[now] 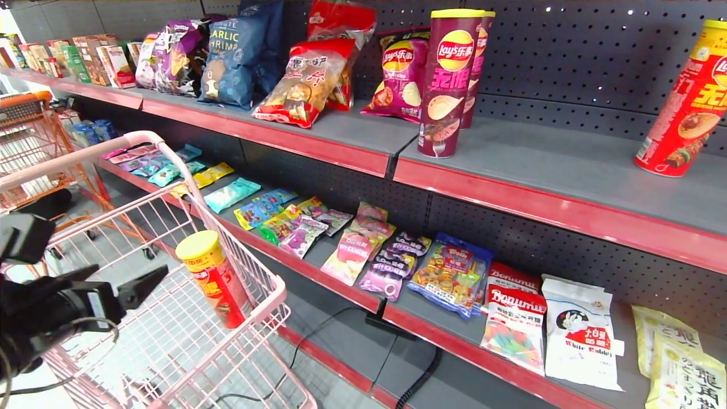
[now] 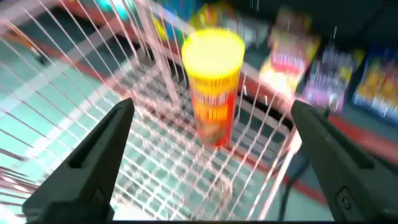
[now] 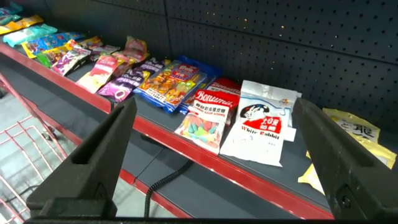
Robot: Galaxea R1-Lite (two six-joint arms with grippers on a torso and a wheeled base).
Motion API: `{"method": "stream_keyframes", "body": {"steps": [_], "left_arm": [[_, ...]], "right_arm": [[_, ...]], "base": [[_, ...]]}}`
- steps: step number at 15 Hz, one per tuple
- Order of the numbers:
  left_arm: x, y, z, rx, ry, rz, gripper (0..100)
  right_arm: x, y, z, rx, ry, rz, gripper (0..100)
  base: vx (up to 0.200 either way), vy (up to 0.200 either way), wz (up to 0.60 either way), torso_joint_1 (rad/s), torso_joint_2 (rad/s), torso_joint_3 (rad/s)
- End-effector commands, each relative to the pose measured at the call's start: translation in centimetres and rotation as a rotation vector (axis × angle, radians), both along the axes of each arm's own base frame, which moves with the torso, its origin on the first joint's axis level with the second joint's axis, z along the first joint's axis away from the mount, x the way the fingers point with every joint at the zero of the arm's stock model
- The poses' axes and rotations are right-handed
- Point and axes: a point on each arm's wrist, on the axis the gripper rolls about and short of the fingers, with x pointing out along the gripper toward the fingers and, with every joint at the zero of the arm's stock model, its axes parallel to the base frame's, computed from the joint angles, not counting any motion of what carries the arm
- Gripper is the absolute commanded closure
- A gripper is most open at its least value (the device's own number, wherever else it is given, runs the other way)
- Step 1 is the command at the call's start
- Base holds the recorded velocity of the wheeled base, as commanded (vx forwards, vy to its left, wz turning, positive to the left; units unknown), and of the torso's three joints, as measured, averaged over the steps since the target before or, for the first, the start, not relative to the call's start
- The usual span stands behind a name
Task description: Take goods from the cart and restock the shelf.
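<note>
A red chip can with a yellow lid (image 1: 213,278) stands upright in the far right corner of the pink wire cart (image 1: 267,309). My left gripper (image 1: 96,258) hovers over the cart, open, with the can (image 2: 212,87) ahead of it between its spread fingers (image 2: 93,155) and not touched. On the upper shelf (image 1: 568,165) stand two purple chip cans (image 1: 448,79) and, at the far right, a matching red can (image 1: 690,96). My right gripper (image 3: 214,106) is open and holds nothing, facing the lower shelf's snack bags (image 3: 208,115).
Bare shelf board lies between the purple cans and the red can. Chip bags (image 1: 306,79) and boxes (image 1: 85,57) line the upper shelf to the left. Candy packets (image 1: 448,272) cover the lower shelf. An orange cart (image 1: 28,142) stands behind the pink one. A black cable (image 1: 420,375) lies on the floor.
</note>
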Motion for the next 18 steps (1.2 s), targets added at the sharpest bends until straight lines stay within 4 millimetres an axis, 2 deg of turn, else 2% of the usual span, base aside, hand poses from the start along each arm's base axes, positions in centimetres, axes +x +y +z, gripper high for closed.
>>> {"method": "stream_keyframes", "body": {"steps": [1,5,10,18], "left_arm": [[2.7,0.3,-6.4,-0.021,0.266,-0.069,0],[3.6,0.4,-7.4,-0.039,0.309,-0.088,0],[6.4,0.8,-6.6,-0.045,0.249,-0.102,0],[10.9,1.2,-7.3,-0.039,0.202,-0.125,0]], "right_arm": [[0.0,0.0,0.0,-0.001,0.001,0.000,0],[0.0,0.0,0.0,-0.001,0.001,0.001,0],[0.0,0.0,0.0,-0.001,0.001,0.001,0],[0.0,0.0,0.0,-0.001,0.001,0.003,0]], "base": [[0.000,0.000,0.00,0.000,0.00,0.000],[0.000,0.000,0.00,0.000,0.00,0.000],[0.000,0.000,0.00,0.000,0.00,0.000],[0.000,0.000,0.00,0.000,0.00,0.000]]}}
